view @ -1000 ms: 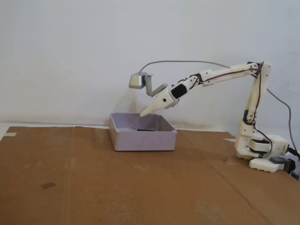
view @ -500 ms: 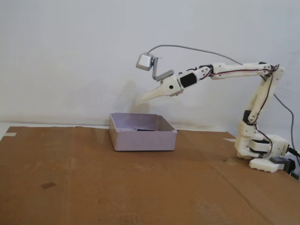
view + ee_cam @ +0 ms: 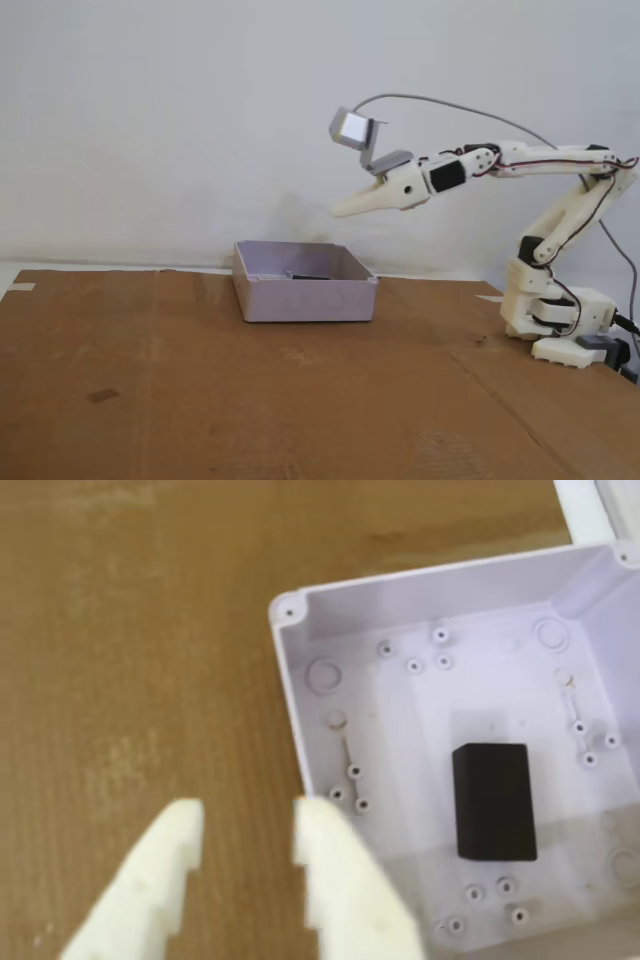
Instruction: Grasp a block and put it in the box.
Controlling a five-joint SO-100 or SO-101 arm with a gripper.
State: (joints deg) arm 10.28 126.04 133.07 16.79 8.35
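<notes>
Brown cardboard worktop [image 3: 150, 400], white wall behind: block [image 3: 493, 800] lies flat in the box [image 3: 305, 298], claw [image 3: 245, 830] part open, empty, high up and right of it, so placing looks done; next, retract clear.

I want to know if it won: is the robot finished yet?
Looks finished. The black block lies flat on the floor of the box. The tool is open, holds nothing and hangs in the air above the box. Nothing seems left.
</notes>
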